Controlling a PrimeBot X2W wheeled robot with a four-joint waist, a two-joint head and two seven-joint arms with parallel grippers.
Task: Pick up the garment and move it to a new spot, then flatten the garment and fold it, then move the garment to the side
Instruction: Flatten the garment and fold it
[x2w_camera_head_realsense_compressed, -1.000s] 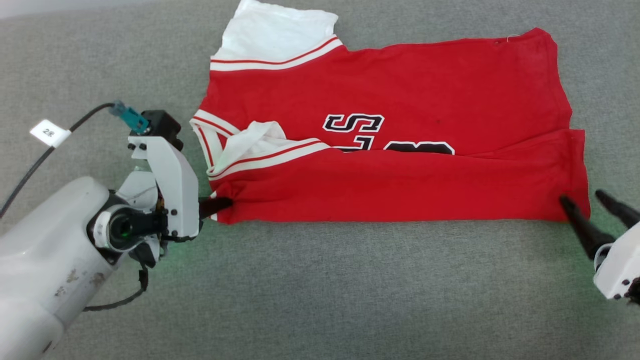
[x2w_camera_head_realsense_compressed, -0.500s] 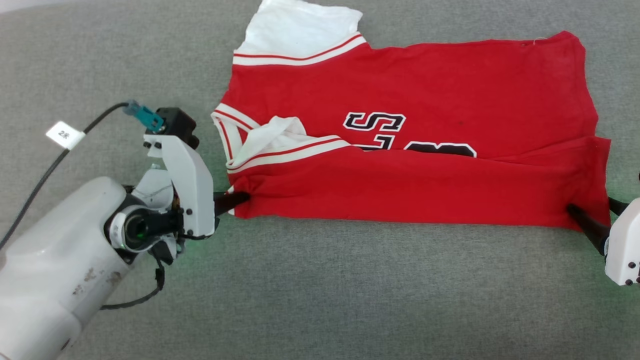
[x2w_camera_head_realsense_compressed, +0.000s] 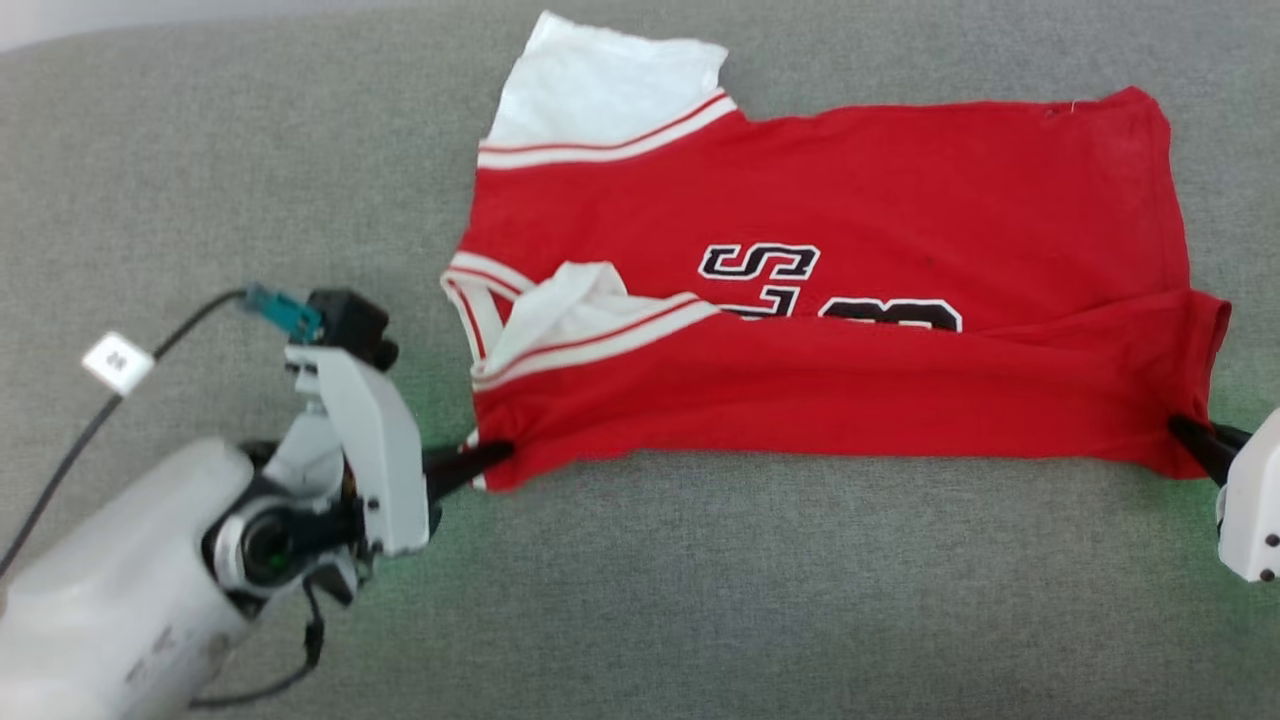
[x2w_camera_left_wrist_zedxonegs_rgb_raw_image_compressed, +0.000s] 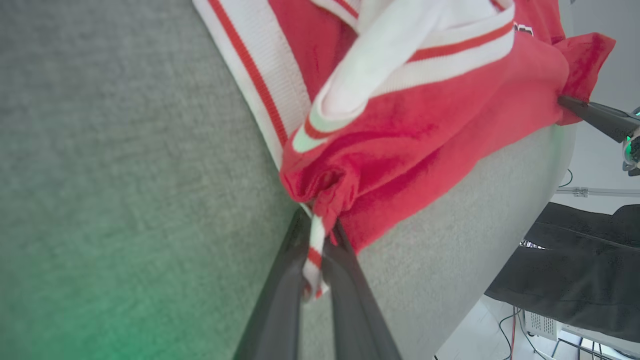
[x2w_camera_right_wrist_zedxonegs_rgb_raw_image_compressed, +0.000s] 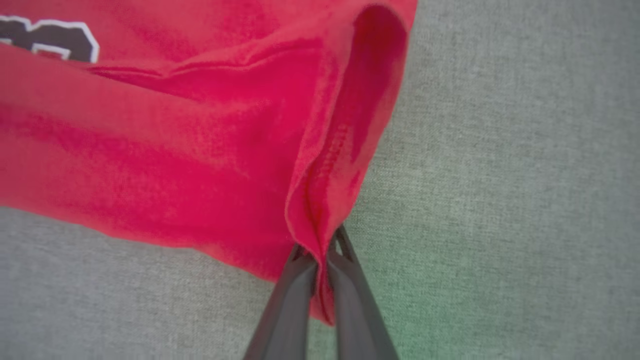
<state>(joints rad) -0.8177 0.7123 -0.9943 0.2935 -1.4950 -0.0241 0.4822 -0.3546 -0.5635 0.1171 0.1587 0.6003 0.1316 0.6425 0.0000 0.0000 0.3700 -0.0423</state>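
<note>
The garment (x2w_camera_head_realsense_compressed: 830, 300), a red T-shirt with white sleeves and black lettering, lies sideways on the grey surface with its near long edge folded over the front. My left gripper (x2w_camera_head_realsense_compressed: 495, 458) is shut on the near collar-end corner, striped trim pinched between its fingers (x2w_camera_left_wrist_zedxonegs_rgb_raw_image_compressed: 320, 240). At the hem end my right gripper (x2w_camera_head_realsense_compressed: 1190, 432) is shut on the near corner, red hem squeezed between its fingers (x2w_camera_right_wrist_zedxonegs_rgb_raw_image_compressed: 320, 250). The near edge of the garment (x2w_camera_left_wrist_zedxonegs_rgb_raw_image_compressed: 400, 150) hangs slightly raised between the two grips. One white sleeve (x2w_camera_head_realsense_compressed: 610, 85) lies flat at the far side.
A grey fabric-covered surface (x2w_camera_head_realsense_compressed: 700, 600) spreads under and around the shirt, with open room in front of it. A black cable with a white tag (x2w_camera_head_realsense_compressed: 118, 362) runs from my left wrist. Past the surface's edge, dark furniture (x2w_camera_left_wrist_zedxonegs_rgb_raw_image_compressed: 575, 270) shows in the left wrist view.
My right gripper went from open beside the hem corner to shut on it. The left gripper kept its hold. The near edge now looks drawn taut and lifted. The camera has shifted.
</note>
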